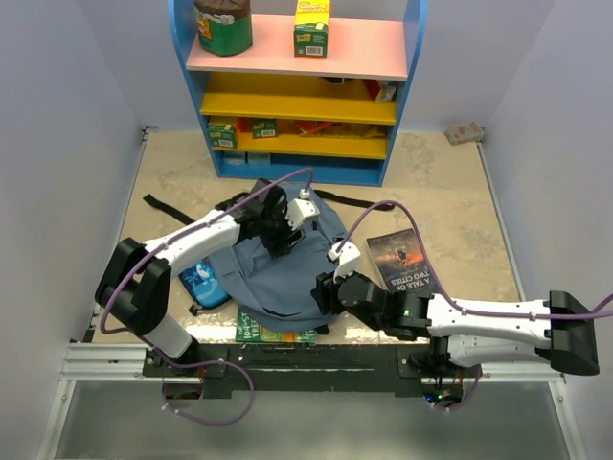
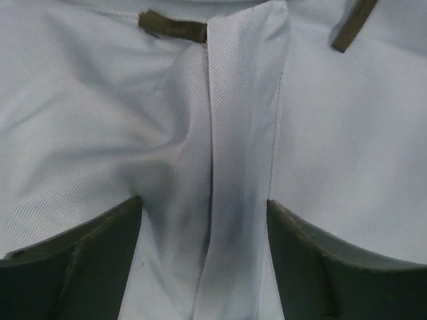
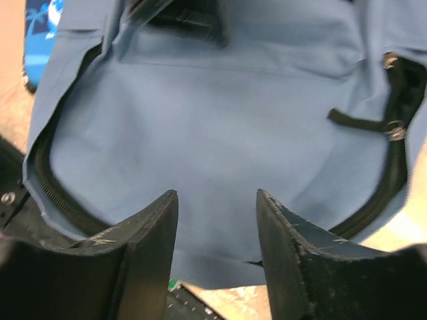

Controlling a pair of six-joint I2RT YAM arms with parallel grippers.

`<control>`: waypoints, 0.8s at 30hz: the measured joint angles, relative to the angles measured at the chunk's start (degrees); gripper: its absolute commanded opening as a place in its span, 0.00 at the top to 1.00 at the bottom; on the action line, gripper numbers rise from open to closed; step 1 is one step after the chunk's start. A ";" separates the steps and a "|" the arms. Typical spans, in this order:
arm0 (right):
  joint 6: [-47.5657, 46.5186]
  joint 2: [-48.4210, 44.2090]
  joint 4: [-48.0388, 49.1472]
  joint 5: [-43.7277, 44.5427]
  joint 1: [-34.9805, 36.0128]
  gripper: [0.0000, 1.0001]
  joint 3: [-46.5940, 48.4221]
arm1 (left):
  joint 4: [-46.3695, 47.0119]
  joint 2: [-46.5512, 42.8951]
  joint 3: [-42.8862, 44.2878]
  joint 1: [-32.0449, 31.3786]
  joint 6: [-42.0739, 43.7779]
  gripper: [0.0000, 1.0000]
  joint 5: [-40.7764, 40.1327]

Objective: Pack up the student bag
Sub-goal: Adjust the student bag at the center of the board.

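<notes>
The student bag, a soft grey-blue backpack, lies flat in the middle of the table, between the two arms. Its near edge rests on a green book. The left gripper is over the bag's far part, jaws wide apart, straddling a raised fold of fabric; whether its fingers press the cloth is hard to tell. The right gripper hovers at the bag's near right edge, jaws partly apart, holding nothing. A blue printed pencil case lies just beside the bag on its left, and a dark paperback on its right. A blue shelf unit stands behind.
</notes>
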 measured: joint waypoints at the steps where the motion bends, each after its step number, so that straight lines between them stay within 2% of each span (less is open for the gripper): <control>1: 0.44 0.04 0.02 0.02 0.59 0.58 -0.15 | 0.85 0.33 -0.63 -0.48 -0.26 0.63 -0.83; 2: 1.31 0.13 0.11 0.04 1.51 0.61 -0.42 | 1.81 0.76 -1.25 -1.05 0.09 0.85 -2.14; 3: 2.12 0.20 0.26 0.09 2.27 0.65 -0.76 | 2.69 1.27 -1.68 -1.46 0.13 0.95 -3.13; 4: 2.84 0.17 0.37 0.15 2.99 0.67 -1.18 | 3.15 1.64 -1.90 -1.79 -0.13 1.00 -3.67; 8: 7.41 0.11 0.72 1.51 6.95 0.75 -4.39 | 4.11 1.84 -1.79 -2.58 -0.17 1.00 -5.68; 12: 11.06 0.15 1.51 3.34 9.29 0.83 -7.02 | 0.63 1.86 2.43 -2.32 -1.40 1.00 -5.20; 16: 13.57 2.67 2.64 5.27 9.90 0.83 -6.97 | -3.72 1.84 9.90 -1.11 -2.91 1.00 -1.55; 17: 13.88 3.63 3.04 5.57 9.92 0.82 -6.95 | -4.55 1.81 11.54 -0.72 -3.15 1.00 -0.24; 19: 14.78 6.34 3.56 5.68 9.99 0.67 -6.67 | -6.08 1.77 14.08 0.24 -3.32 1.00 2.03; 20: 15.13 7.34 3.82 5.64 10.01 0.59 -6.54 | -7.08 1.75 15.21 0.76 -3.32 1.00 3.26; 21: 15.43 8.55 3.85 5.29 10.10 0.44 -6.21 | -7.78 1.68 16.09 1.31 -3.28 1.00 4.22; 24: 15.61 11.56 3.63 3.98 10.36 0.31 -5.05 | -9.25 1.07 17.46 3.30 -3.08 1.00 6.54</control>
